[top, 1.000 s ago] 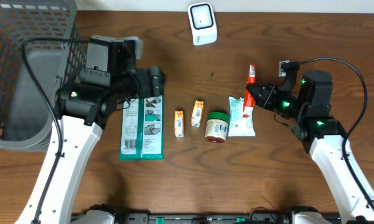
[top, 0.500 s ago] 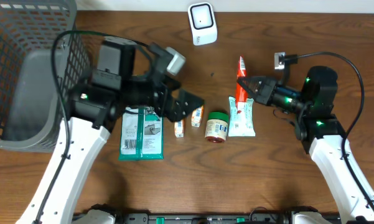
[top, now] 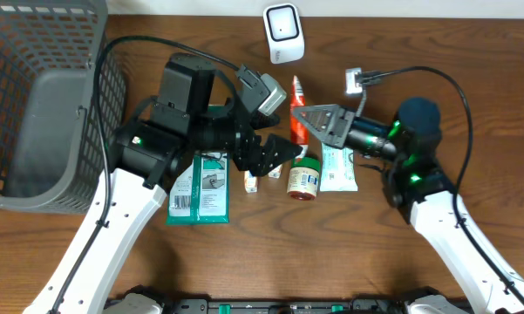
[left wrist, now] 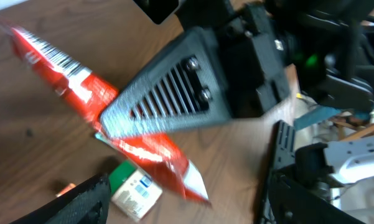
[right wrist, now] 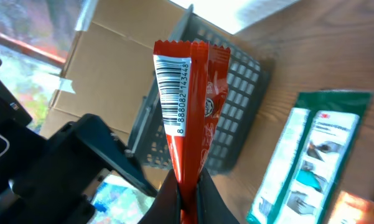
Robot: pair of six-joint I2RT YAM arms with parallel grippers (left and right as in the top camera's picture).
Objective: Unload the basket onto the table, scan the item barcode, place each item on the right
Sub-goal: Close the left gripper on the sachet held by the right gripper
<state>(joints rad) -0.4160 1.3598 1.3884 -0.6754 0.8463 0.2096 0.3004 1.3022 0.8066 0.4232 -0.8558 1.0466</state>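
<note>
Right gripper [top: 318,120] clenched on red packet [top: 298,109], pinching its lower end. Packet is up in the air, off the table, just robot-side of the scanner [top: 283,33]. Barcode [right wrist: 174,93] is on the free top end, facing the right wrist camera and readable there.

Left gripper [top: 275,155] released, fingers [left wrist: 81,202] spread wide, nothing between them. It hangs just beside the packet, also robot-side of the scanner. In the left wrist view the packet runs diagonally under the right gripper's slotted black finger; the left fingers sit at the bottom corners, not touching it. That view is blurred.

Table [top: 375,253] is dark brown wood, grain visible. White scanner stands at its far edge. A row of goods lies robot-side of the scanner:
- jar [top: 303,177] with green lid, on its side
- white-green pouch [top: 340,167], flat, right of the scanner line
- two small orange boxes [top: 251,174], partly under the left gripper
- green wipes [top: 199,183], flat, left of the scanner line

Grey mesh basket [top: 35,105] is well left of the scanner, at the table's far left corner.

Room: the right wrist view shows a cardboard carton [right wrist: 99,56] behind the basket, plus bright blurry patches. The left wrist view shows cables and clutter past the table edge, too blurred to name.
</note>
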